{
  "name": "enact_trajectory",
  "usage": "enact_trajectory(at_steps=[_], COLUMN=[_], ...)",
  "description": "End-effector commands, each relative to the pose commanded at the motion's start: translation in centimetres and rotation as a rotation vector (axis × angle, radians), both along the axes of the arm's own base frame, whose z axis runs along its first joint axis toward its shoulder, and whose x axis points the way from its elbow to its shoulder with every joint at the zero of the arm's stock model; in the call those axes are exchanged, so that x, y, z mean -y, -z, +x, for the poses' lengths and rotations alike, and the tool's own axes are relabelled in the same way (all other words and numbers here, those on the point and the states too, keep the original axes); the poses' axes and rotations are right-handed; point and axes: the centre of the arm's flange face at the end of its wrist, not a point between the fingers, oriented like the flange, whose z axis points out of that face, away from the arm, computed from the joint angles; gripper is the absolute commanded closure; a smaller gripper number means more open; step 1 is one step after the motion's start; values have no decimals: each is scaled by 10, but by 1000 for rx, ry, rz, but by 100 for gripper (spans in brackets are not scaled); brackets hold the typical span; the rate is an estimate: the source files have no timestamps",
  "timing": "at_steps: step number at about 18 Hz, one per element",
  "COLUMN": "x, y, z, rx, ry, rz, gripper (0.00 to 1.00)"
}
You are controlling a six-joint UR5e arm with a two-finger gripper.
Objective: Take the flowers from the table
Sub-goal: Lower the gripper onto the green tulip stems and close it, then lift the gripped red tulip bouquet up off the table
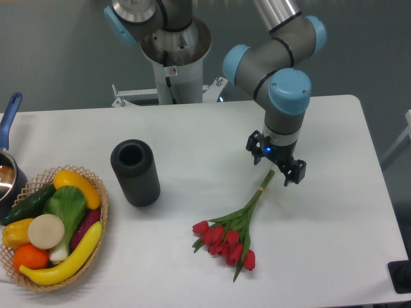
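The flowers point(231, 231), a bunch of red tulip buds on long green stems, lie on the white table point(334, 244) right of centre, buds toward the front and stem ends pointing up-right. My gripper point(276, 163) hangs open just above the stem ends, one finger on each side of the tip. Nothing is held between the fingers.
A black cylinder point(135, 172) stands on the table left of centre. A wicker basket point(36, 181) of produce sits at the front left, with a pot point(8, 173) and its blue handle behind it. The robot base point(174, 54) stands at the back.
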Motion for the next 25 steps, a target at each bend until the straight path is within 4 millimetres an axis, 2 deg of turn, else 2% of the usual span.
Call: enact_trajectory(at_steps=[4,10,18,19,20,21,23,25], x=[-10,-48,-54,-57,-61,-64,-67,-68], y=[7,36,49,53,55,56,57,58], z=[0,12,11,12,13,13,13,13], rx=[7,49,63,66,66,64,62,66], ry=[14,-67,-86,-89,-99,-116,-124,-124], rz=[-3,-16,-26,-28,-27,-28,-28,-27], gripper=[0,0,1,4,11,23,55,80])
